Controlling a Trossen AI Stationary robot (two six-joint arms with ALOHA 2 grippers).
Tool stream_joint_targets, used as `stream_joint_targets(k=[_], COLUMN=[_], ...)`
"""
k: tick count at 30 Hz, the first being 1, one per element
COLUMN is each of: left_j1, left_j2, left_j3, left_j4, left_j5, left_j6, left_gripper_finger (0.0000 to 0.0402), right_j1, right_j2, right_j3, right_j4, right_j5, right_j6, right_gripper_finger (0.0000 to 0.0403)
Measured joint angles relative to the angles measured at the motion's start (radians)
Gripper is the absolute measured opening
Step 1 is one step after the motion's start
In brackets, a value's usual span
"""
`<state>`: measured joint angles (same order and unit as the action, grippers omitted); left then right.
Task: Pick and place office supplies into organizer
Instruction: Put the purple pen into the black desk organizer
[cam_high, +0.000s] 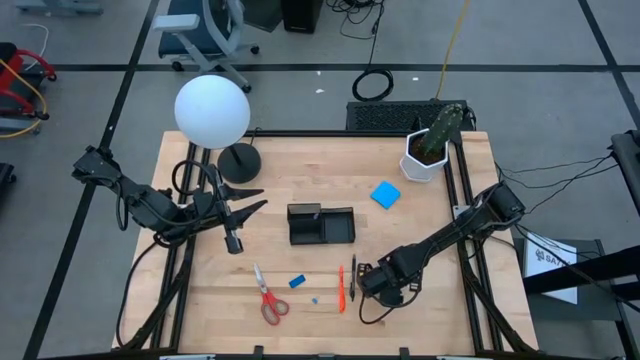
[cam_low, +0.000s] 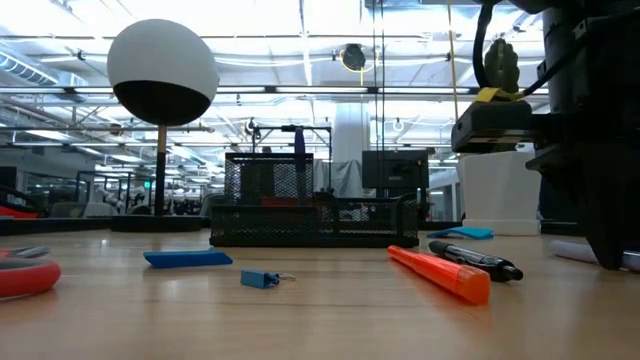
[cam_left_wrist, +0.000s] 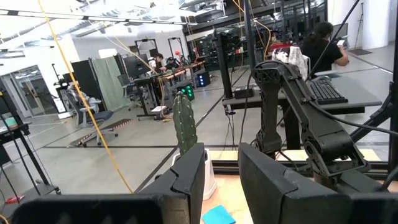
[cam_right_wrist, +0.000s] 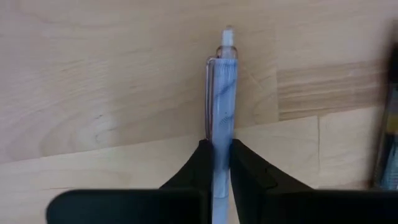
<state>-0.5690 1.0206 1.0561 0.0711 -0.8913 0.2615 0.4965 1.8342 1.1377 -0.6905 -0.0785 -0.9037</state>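
Two hands to watch: your right hand (cam_right_wrist: 215, 163) pinches the blue pen (cam_right_wrist: 222, 93) on the table (cam_high: 420, 210), at the organizer's (cam_high: 321, 224) 4 o'clock; your left hand (cam_high: 255, 196) hovers part-open at its 9 o'clock.

The black organizer (cam_high: 321, 224) is sitting upright near the middle of the worktop, its mesh walls showing in the low view. The blue note pad (cam_high: 385, 195) is lying flat toward the far right corner, well apart from the tray. The red-handled scissors (cam_high: 268, 298) are lying flat by the near edge, left of centre. A small blue eraser (cam_high: 297, 281) is resting just beside them, with a tiny blue piece (cam_high: 314, 298) nearby. The red pen (cam_high: 341, 287) and the black pen (cam_high: 353, 277) are lying side by side near the near edge. A bluish translucent pen (cam_right_wrist: 222, 118) is lying on the wood, pinched between two dark fingers (cam_right_wrist: 193, 171).
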Motion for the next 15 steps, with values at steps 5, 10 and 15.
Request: stream_joint_targets(k=[5,10,15], left_j1=[0.0,0.0,0.0], left_j2=[0.0,0.0,0.0], left_j3=[0.0,0.0,0.0], left_j4=[0.0,0.0,0.0], left_j5=[0.0,0.0,0.0], left_j6=[0.0,0.0,0.0], left_gripper_finger=[0.0104,0.0104,0.0104], right_j1=[0.001,0.0,-0.003], right_j2=[-0.039,-0.086,-0.132], right_j3=[-0.004,-0.004,-0.003], right_j4=[0.01,0.008,0.029], right_j5=[0.049,0.083,0.085], right_j6=[0.035,0.071,0.143], right_gripper_finger=[0.0021,0.0021,0.0021])
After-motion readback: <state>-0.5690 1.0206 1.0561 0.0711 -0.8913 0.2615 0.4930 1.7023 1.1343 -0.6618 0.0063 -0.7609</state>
